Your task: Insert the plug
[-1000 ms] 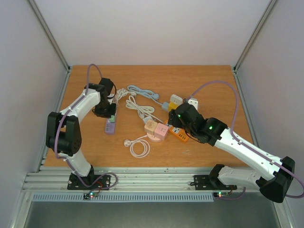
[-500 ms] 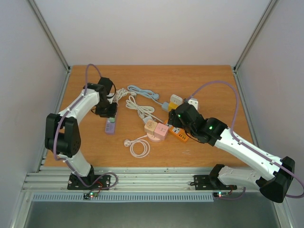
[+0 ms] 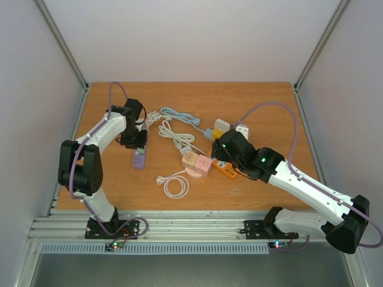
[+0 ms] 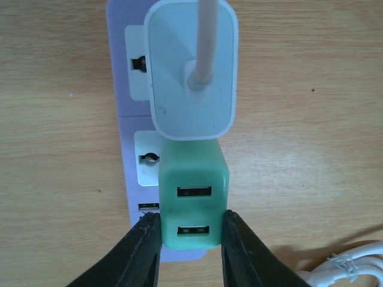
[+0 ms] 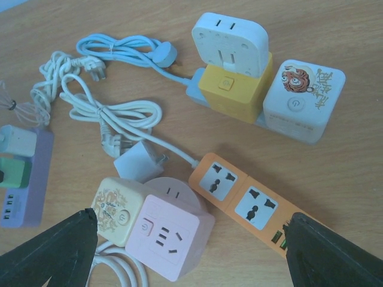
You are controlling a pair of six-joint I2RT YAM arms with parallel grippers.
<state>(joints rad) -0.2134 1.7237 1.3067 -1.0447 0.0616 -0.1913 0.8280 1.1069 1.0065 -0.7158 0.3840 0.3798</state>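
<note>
The green two-port USB plug sits pushed into the purple power strip, just below a white plug with a white cord. My left gripper straddles the green plug's lower end, its black fingers right beside the plug's sides, slightly open. In the top view the left gripper hangs over the strip's far end. My right gripper is open wide above the pink cube socket, holding nothing, and hovers mid-table in the top view.
An orange power strip, a cream cube socket and a loose white adapter lie under the right gripper. Behind them are yellow and white cube sockets and a blue cable. A coiled white cord lies near the front.
The left gripper's jaws have opened a little and are now closing on the green plug, which stays in the purple strip. Both arms have hardly moved.
</note>
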